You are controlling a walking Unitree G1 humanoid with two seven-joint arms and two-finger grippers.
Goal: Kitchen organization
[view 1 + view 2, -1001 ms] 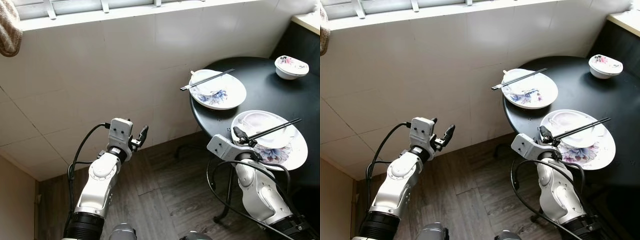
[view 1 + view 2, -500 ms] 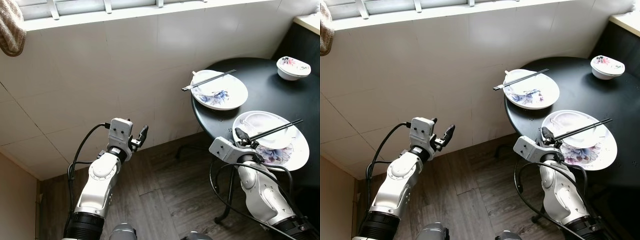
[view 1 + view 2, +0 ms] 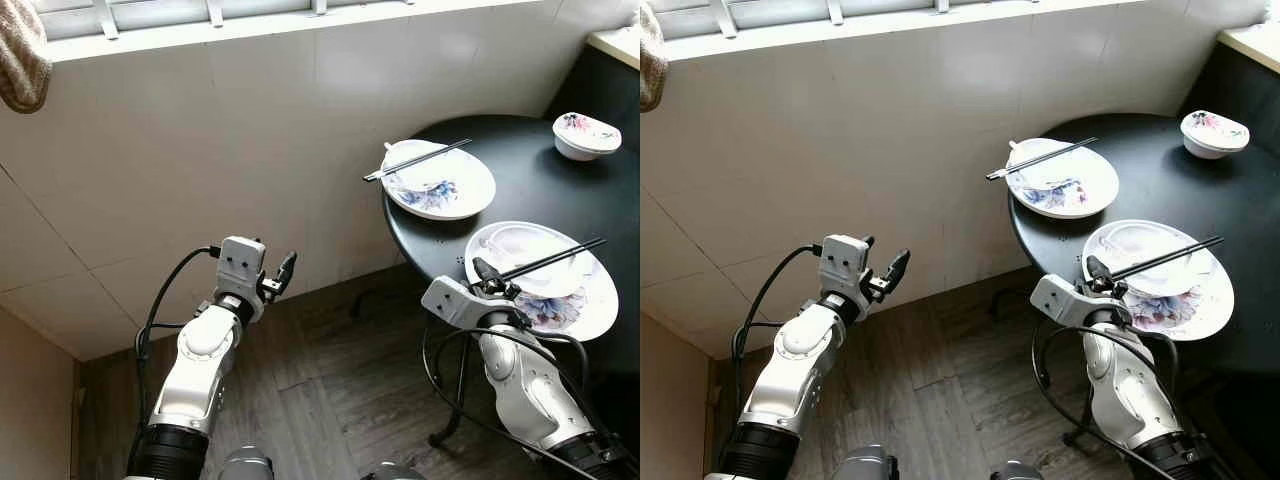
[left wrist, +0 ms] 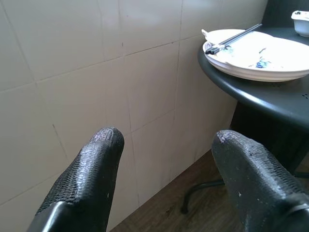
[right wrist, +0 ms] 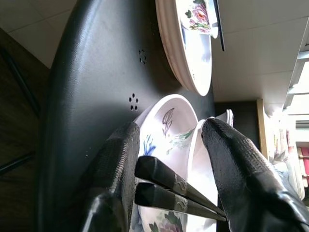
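A round black table (image 3: 520,160) stands at the right. On its near edge lies a flowered plate (image 3: 590,310) with a white bowl (image 3: 530,250) in it and black chopsticks (image 3: 550,257) across the bowl. My right gripper (image 3: 485,272) is at the plate's left rim, open, with its fingers (image 5: 120,164) on either side of the chopsticks' ends (image 5: 169,186) and gaps on both sides. Farther back are a second flowered plate (image 3: 440,185) with chopsticks (image 3: 415,160) and a small bowl (image 3: 585,135). My left gripper (image 3: 283,272) hangs open in the air by the tiled wall, holding nothing.
A white tiled wall (image 3: 250,150) runs behind both arms, with a window ledge above and a towel (image 3: 20,55) hanging at the top left. Dark wood floor (image 3: 320,400) lies below. The table's metal legs (image 3: 445,420) stand beside my right arm.
My right gripper has edged a little to the right, closer around the chopsticks' ends on the near plate. The left arm has stayed where it was.
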